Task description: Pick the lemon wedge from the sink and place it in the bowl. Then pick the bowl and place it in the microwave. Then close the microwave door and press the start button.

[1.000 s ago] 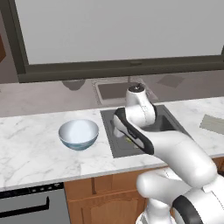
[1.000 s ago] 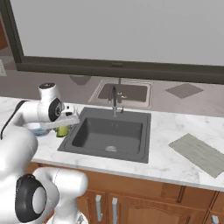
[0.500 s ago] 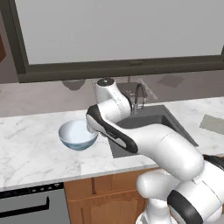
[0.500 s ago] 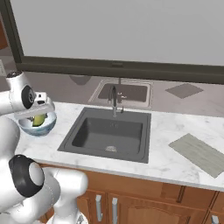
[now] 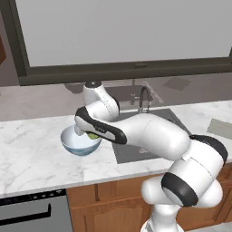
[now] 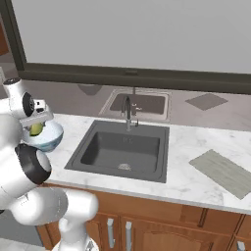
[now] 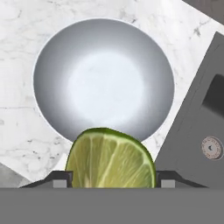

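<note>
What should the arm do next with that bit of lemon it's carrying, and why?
Probably carry it further over the middle of the bowl, then open the gripper and let go. The lemon wedge sits between the fingertips near the rim of the bowl, whose inside is bare, so from over the middle it would likely fall in. Lowering a little first might keep it from bouncing out onto the counter.

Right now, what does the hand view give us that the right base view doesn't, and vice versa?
Hand view alone: the lemon wedge's cut face with its segments, and the bowl's bare inside seen from straight above, nothing in it.
Right base view alone: the whole sink with its faucet, and a grey mat on the counter to the right.
Both: the lemon wedge held in the tool above the bowl, with a corner of the sink beside the bowl.
</note>
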### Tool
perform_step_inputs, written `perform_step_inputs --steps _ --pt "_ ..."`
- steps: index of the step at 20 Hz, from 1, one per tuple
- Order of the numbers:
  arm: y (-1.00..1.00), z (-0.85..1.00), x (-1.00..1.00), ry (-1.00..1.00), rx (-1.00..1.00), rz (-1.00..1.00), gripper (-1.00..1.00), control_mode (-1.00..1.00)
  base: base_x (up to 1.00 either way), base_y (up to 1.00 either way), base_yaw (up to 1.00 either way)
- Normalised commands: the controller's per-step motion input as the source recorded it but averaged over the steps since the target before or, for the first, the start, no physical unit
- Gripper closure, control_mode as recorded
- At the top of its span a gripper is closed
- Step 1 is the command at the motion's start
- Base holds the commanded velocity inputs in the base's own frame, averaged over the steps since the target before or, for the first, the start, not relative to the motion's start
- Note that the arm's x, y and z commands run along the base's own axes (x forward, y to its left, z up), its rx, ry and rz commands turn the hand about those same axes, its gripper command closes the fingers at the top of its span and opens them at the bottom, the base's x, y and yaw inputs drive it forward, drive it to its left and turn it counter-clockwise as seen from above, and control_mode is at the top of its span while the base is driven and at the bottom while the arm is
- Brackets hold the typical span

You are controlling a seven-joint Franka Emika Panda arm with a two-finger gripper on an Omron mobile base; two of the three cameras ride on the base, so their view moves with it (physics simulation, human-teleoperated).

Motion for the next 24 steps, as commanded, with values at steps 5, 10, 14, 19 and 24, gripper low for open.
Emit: perform_step_inputs --steps 5,10,14,19,24 --pt "0.10 -0.35 0.43 0.00 0.03 0.02 1.00 -1.00 0.00 0.00 0.00" --pt "0.10 -0.55 0.46 0.00 0.02 0.01 1.00 -1.00 0.00 0.00 0.00" --pt "0.26 -0.51 0.47 0.00 0.00 0.00 1.00 -1.00 0.00 0.00 0.00" --pt "0.32 -0.39 0.32 0.00 0.00 0.00 1.00 -1.00 0.00 0.00 0.00" --pt "0.25 -0.34 0.17 0.00 0.00 0.00 1.00 -1.00 0.00 0.00 0.00"
